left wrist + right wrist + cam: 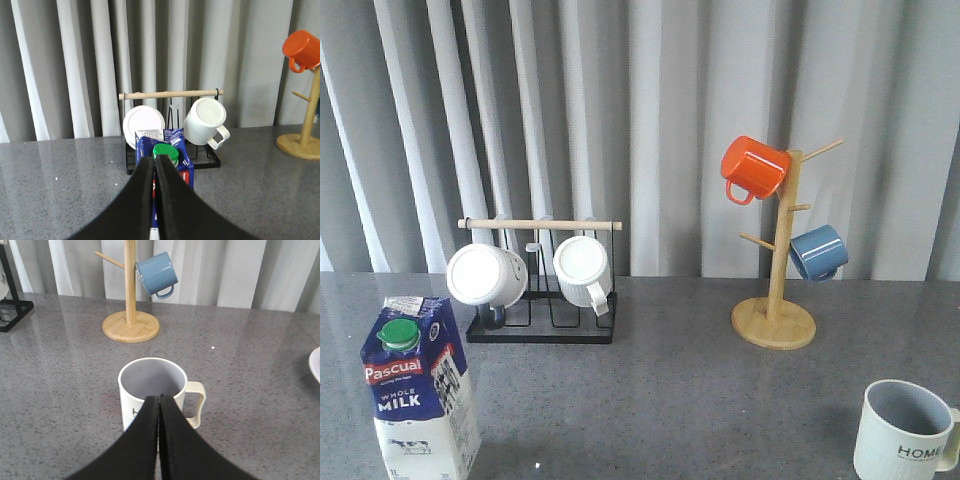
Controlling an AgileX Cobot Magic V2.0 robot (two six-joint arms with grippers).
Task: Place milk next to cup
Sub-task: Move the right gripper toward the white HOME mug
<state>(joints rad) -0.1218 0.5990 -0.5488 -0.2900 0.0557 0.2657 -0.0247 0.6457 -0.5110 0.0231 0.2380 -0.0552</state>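
Note:
The milk (415,400), a blue-and-white carton with a green cap, stands upright at the table's front left. At the front right stands the cup (905,435), a pale smooth mug with "HOME" lettering. Neither arm shows in the front view. In the left wrist view my left gripper (154,159) is shut and holds nothing, its tips just short of the milk (172,142). In the right wrist view my right gripper (159,397) is also shut and empty, hanging in front of and slightly above the cup (150,380), whose handle points to that view's right.
A black wire rack (540,330) with a wooden bar holds two white mugs behind the milk. A wooden mug tree (775,320) at the back right carries an orange mug (753,168) and a blue mug (818,252). Grey curtains close off the back.

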